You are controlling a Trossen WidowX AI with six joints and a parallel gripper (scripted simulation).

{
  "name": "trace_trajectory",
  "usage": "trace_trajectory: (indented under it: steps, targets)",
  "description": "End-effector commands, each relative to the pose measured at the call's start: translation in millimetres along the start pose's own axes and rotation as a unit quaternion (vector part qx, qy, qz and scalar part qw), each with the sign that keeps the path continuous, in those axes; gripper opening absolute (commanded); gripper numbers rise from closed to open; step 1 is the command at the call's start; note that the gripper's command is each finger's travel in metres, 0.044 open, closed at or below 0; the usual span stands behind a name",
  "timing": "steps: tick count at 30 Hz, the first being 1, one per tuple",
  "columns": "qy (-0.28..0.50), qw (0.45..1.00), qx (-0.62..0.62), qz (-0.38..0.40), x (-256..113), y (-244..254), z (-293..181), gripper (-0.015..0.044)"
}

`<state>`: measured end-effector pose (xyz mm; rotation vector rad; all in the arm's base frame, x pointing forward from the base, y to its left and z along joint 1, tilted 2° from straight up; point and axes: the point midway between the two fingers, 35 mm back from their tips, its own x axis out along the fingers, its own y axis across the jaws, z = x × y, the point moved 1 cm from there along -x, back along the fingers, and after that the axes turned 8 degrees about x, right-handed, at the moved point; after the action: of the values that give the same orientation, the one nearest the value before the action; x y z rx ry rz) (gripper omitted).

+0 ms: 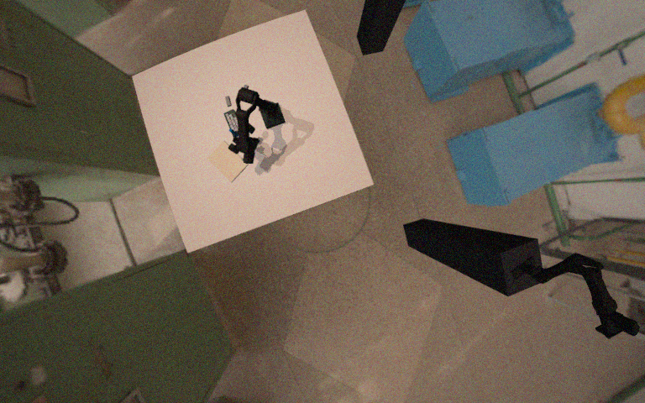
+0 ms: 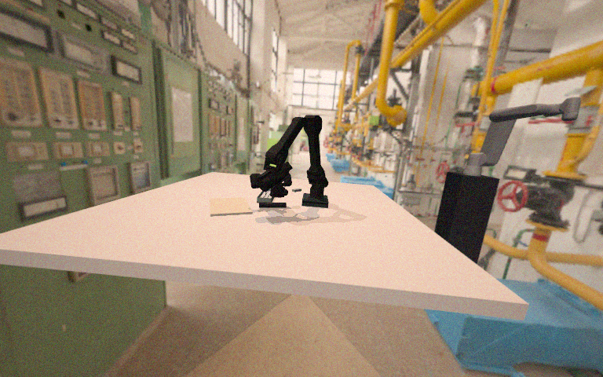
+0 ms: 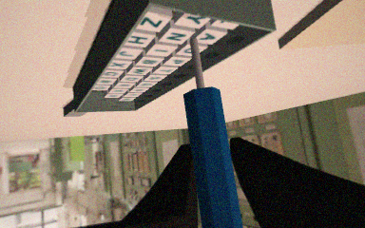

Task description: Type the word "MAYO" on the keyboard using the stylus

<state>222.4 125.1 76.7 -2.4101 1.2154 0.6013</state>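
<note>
My gripper (image 3: 210, 149) is shut on the blue stylus (image 3: 206, 114) (image 1: 233, 132), whose thin grey tip points at the keyboard (image 3: 247, 14) (image 1: 230, 119) (image 2: 272, 205). In the wrist view the tip lies over the keys between Y, N and A, with its end at the upper edge of a partly covered key beside N. Whether it touches or presses a key cannot be told. Z and H show to its left, and A is just right of the tip. No M key can be made out; the farther keys are too small to read. The arm hides part of the keyboard in the top view.
A flat tan pad (image 1: 228, 164) (image 2: 230, 206) (image 3: 333, 33) lies beside the keyboard on the pale table (image 1: 295, 204) (image 2: 289, 248). A small grey block (image 1: 228, 101) (image 2: 296, 190) lies past the keyboard's other end. Another arm stands on a black pedestal (image 1: 466, 252) off the table.
</note>
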Motion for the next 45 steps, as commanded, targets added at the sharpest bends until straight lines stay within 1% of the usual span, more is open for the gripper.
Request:
trace_trajectory:
  steps: [1, 7, 12, 14, 30, 45]
  targets:
    - [-0.003, 1.000, 0.004, -0.001, -10, -3, -16, 0.0081]
    - [-0.003, 1.000, 0.008, -0.003, -11, -4, -18, 0.0084]
    - [-0.003, 1.000, 0.008, -0.003, -11, -4, -18, 0.0051]
    - [-0.004, 1.000, 0.008, -0.003, -9, -3, -19, 0.0000]
    - [-0.018, 1.000, 0.004, -0.001, 35, 25, -54, 0.0000]
    - [-0.001, 1.000, 0.002, -0.001, 71, 64, -82, 0.0000]
